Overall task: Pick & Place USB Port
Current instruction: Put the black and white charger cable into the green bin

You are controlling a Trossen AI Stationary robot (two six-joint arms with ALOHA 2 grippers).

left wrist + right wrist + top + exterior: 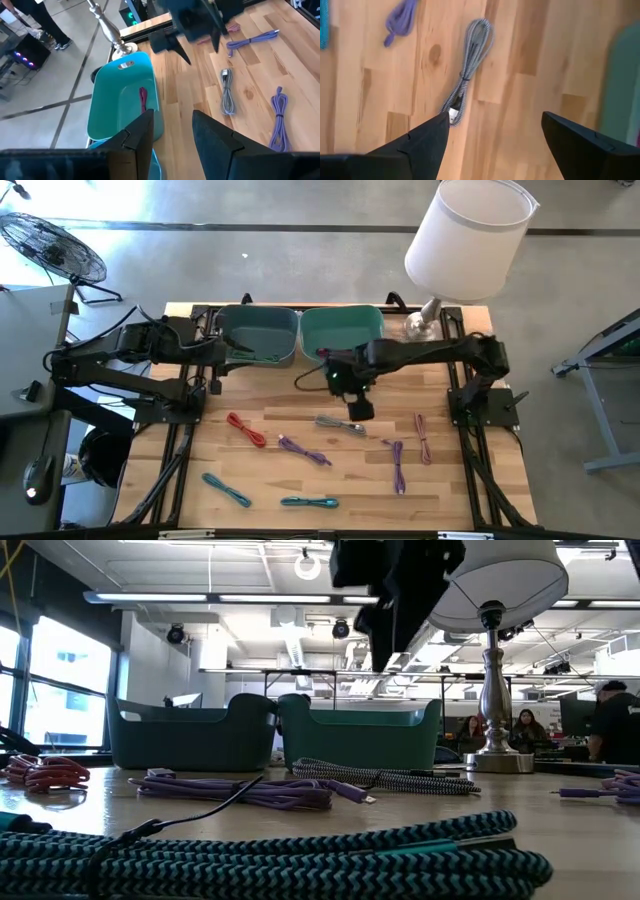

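Several coiled USB cables lie flat on the wooden table: a grey one (340,423) (470,65) (380,777), a red one (245,430), two purple ones (303,448) (398,465), a pink one (422,438) and two teal ones (225,490) (310,502). My right gripper (355,405) (495,117) is open and hovers above the table just on the far side of the grey cable, touching nothing. My left gripper (222,360) (172,114) is open and waits beside the bins. The green bin (340,330) (120,100) holds a dark red cable (143,100).
A grey-teal bin (260,335) stands next to the green bin at the table's far edge. A lamp with a white shade (470,235) and metal base (420,328) stands at the far right corner. People (520,730) show in the room beyond.
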